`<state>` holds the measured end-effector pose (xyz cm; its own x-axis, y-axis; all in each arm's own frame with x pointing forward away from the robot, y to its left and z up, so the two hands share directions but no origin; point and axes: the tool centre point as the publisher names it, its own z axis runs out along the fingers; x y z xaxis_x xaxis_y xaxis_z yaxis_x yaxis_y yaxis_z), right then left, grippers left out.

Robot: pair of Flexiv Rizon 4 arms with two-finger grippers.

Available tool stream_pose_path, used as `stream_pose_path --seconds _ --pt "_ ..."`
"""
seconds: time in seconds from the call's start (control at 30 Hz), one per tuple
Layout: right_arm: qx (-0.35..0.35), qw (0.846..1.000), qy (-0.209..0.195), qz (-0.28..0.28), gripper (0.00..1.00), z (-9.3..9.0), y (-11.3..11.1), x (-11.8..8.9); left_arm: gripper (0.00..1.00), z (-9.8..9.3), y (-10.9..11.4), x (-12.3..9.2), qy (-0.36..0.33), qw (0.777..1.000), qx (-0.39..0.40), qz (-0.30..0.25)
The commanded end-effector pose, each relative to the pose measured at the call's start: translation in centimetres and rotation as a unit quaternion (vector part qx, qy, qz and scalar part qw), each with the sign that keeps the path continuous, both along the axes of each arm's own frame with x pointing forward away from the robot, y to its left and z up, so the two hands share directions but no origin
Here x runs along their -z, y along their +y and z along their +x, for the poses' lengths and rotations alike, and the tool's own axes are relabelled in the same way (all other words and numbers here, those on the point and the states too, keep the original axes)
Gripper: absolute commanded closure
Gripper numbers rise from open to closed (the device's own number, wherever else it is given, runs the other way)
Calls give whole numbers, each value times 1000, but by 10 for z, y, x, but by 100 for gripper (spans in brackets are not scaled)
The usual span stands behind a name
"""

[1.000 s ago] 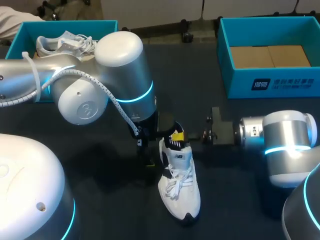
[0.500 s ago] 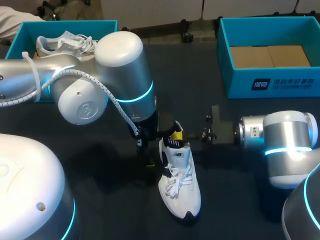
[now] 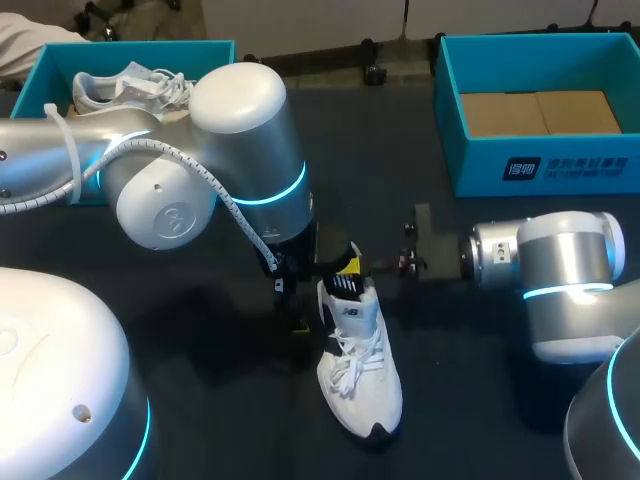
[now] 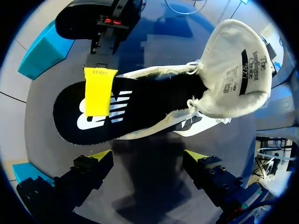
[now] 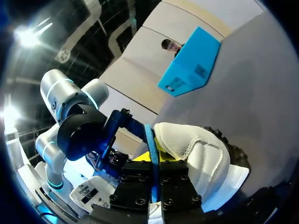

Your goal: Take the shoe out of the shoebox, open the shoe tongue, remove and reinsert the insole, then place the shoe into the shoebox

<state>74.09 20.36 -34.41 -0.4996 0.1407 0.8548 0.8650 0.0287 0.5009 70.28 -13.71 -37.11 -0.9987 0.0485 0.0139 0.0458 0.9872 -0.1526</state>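
Observation:
A white shoe [image 3: 360,370] lies on the dark table, toe toward me, its tongue [image 4: 233,70] folded back. The black insole [image 4: 126,112] with a white logo shows inside it. My right gripper [image 3: 352,267] comes in level from the right at the heel. In the right wrist view its fingers [image 5: 140,184] are shut on the insole's thin blue edge [image 5: 150,149], beside the white heel [image 5: 196,154]. One yellow fingertip [image 4: 98,91] of it lies on the insole. My left gripper [image 4: 148,156] hangs open beside the shoe, touching nothing.
An open teal shoebox [image 3: 560,170] with a cardboard floor stands at the back right. A second teal box [image 3: 50,70] at the back left holds another white shoe [image 3: 130,85]. My left arm's big elbow [image 3: 200,150] covers the table left of the shoe.
My right gripper stayed shut on the insole's edge, and its arm shifted slightly left toward the heel. Neither the left arm nor the shoe has moved.

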Motion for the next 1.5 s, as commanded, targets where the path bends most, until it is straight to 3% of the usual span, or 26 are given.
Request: stream_pose_path --seconds 0.03,0.33,0.77,0.8,0.83,0.9,0.97,1.3,1.33,1.37,1.4,1.5 --pt "9 1000 7 -3 100 -8 -2 7 0 -1 1 0 -2 1000 0 0" --pt "39 999 14 -14 100 -23 -8 10 0 -1 1 0 -2 1000 0 0" --pt "51 998 19 -30 100 -29 -3 12 0 -1 1 0 -2 1000 0 0" --pt "46 998 6 -32 60 -26 -2 4 0 -1 1 0 -2 1000 0 0" --pt "43 999 4 -33 56 -24 -2 1 0 -1 1 0 -2 1000 0 0" --pt "35 999 -3 -29 58 -20 -2 -2 0 -1 1 0 -2 1000 0 0" --pt "31 999 -3 -30 73 -14 -1 -4 0 -1 1 0 -2 1000 0 0" --pt "4 1000 7 -23 68 -4 2 0 0 -1 1 0 -2 1000 0 0" --pt "4 1000 8 -23 75 -4 1 0 0 -1 1 0 -2 1000 0 0" --pt "3 1000 10 -23 92 -4 1 1 0 -1 1 0 -2 1000 0 0" --pt "3 1000 13 -24 100 -4 1 1 0 -1 1 0 -2 1000 0 0" --pt "11 999 27 -32 100 -4 0 3 0 -1 1 0 -2 1000 0 0"
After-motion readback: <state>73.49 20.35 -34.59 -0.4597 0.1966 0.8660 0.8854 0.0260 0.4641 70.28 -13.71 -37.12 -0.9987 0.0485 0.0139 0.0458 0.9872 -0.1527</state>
